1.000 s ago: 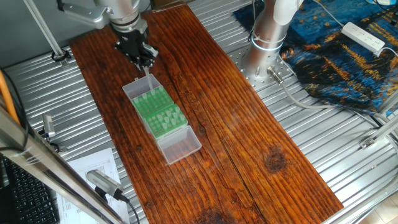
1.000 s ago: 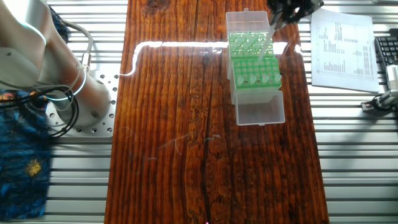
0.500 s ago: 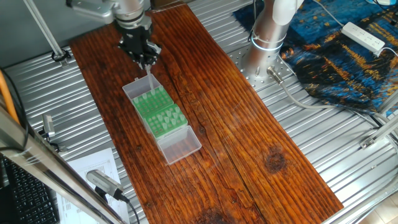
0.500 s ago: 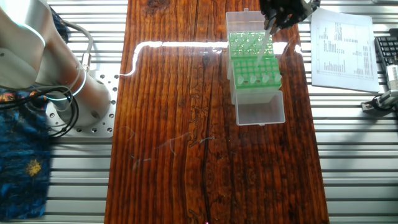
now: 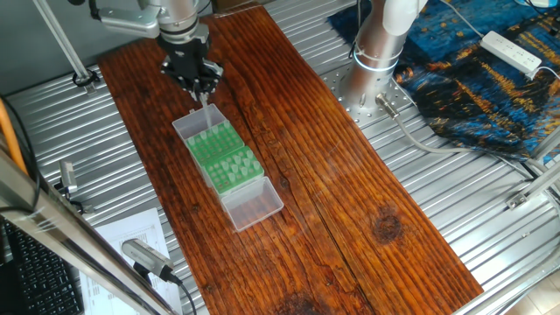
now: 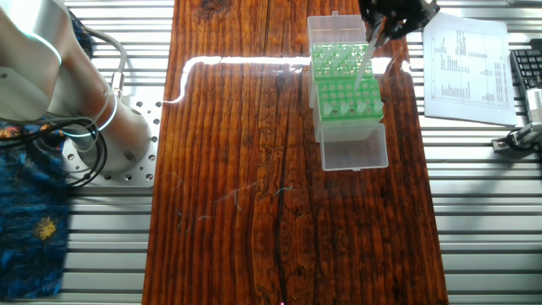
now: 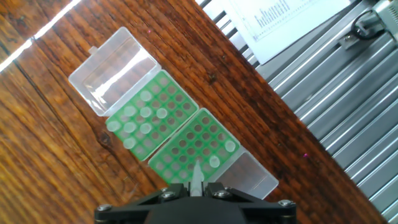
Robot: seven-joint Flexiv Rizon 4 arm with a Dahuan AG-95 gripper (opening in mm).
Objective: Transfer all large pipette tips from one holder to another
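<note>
1 pipette tip (image 7: 196,175), light, stiff and slippery, is being pinched at its wide end by the gripper (image 7: 198,189) above the rack (image 7: 198,148) nearest the table's (image 7: 56,124) paper-side edge.

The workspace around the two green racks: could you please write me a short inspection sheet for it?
Surface: dark wooden board laid on a ribbed metal table.
Job's things: two green racks end to end, each with a clear lid folded open; pale tips stand in one rack, a few in the other.
Clutter: printed sheet beside the board.
Gripper: gripper above the racks, fingers shut on one tip pointing down.
Cables: bundle at the arm's base; white power strip on the blue cloth.
Surroundings: keyboard at the frame edge.
</note>
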